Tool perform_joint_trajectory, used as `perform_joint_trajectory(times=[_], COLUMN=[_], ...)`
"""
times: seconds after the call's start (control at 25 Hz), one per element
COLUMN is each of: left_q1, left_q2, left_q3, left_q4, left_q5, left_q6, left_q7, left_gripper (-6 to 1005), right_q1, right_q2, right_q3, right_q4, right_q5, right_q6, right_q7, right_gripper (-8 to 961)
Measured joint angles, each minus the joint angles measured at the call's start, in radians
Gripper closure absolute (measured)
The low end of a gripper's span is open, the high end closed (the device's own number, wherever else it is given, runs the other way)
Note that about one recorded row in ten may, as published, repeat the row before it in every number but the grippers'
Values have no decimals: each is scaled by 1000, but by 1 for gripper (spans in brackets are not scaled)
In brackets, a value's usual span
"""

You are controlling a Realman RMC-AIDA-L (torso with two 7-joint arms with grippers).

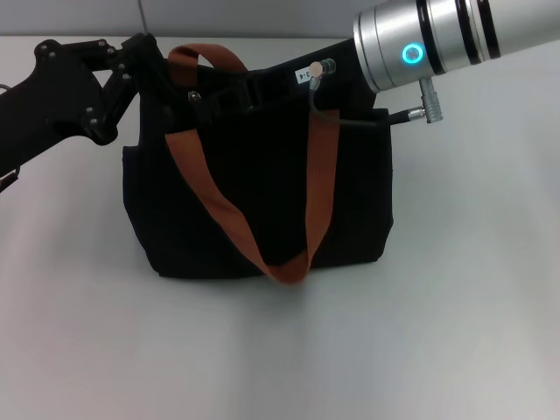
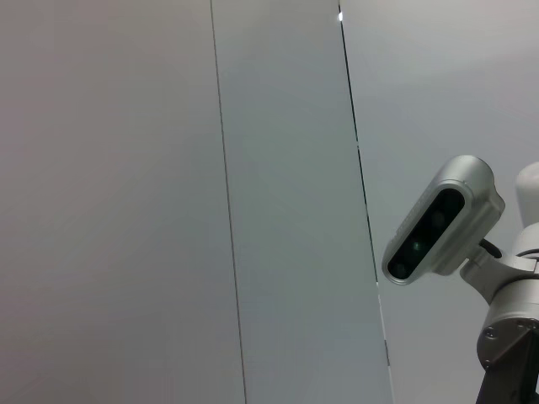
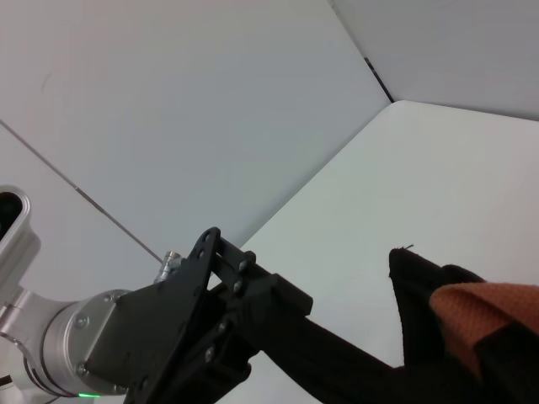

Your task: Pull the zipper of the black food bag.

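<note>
A plain white table (image 1: 455,332) fills the head view, with pale wall panels behind it. The black food bag (image 1: 262,201) stands upright on that table, and everything else is placed from it.

Nearest the camera, 1 orange-brown strap (image 1: 254,219) hangs in a long loop down the bag's front face, its lowest point lying at the bag's bottom edge. A 2nd strap shows as a small loop above the bag's top edge, and as a bit of orange cloth (image 3: 484,316) in the right wrist view.

At the bag's top edge the 2 arms meet it from opposite sides. The left gripper (image 1: 144,66), black and angular, sits against the bag's upper left corner, just beside where the strap rises; the black fingers and black fabric merge, but the fingers are clenched on the bag's top edge. In the right wrist view the same gripper (image 3: 210,337) presses against the dark cloth.

The right arm (image 1: 455,39), a silver cylinder with a lit blue-green ring, reaches in over the bag's upper right corner. Its gripper lies across the bag's top part, in sight.

The zipper runs along the bag's top, but its pull tab cannot be made out.

The left wrist view shows only wall panels and a silver camera head (image 2: 442,219).
</note>
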Motion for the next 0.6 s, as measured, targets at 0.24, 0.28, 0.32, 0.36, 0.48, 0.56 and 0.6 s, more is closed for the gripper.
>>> perform_joint_trajectory(times=[0.24, 0.28, 0.32, 0.36, 0.48, 0.56, 0.6], left_q1=[1, 1, 1, 1, 1, 2, 2], left_q2=[-1, -1, -1, -1, -1, -1, -1], left_q3=[0, 1, 1, 1, 2, 2, 2], left_q4=[0, 0, 0, 0, 0, 0, 0], left_q5=[1, 1, 1, 1, 1, 1, 1], left_q6=[0, 1, 1, 1, 1, 1, 1], left_q7=[0, 0, -1, -1, -1, -1, -1], left_gripper=[979, 979, 979, 979, 979, 979, 979], right_q1=[-1, -1, 0, 1, 4, 6, 6], right_q2=[0, 0, 0, 0, 0, 0, 0], right_q3=[6, 5, 3, 1, -1, -2, -2], right_q4=[-1, -1, -1, -1, -3, -4, -4], right_q5=[1, 1, 1, 1, -4, -7, -9], right_q6=[-1, -1, -1, -1, -1, -1, -1], right_q7=[0, 0, 0, -2, -8, -7, -5], right_gripper=[862, 864, 867, 869, 876, 881, 883])
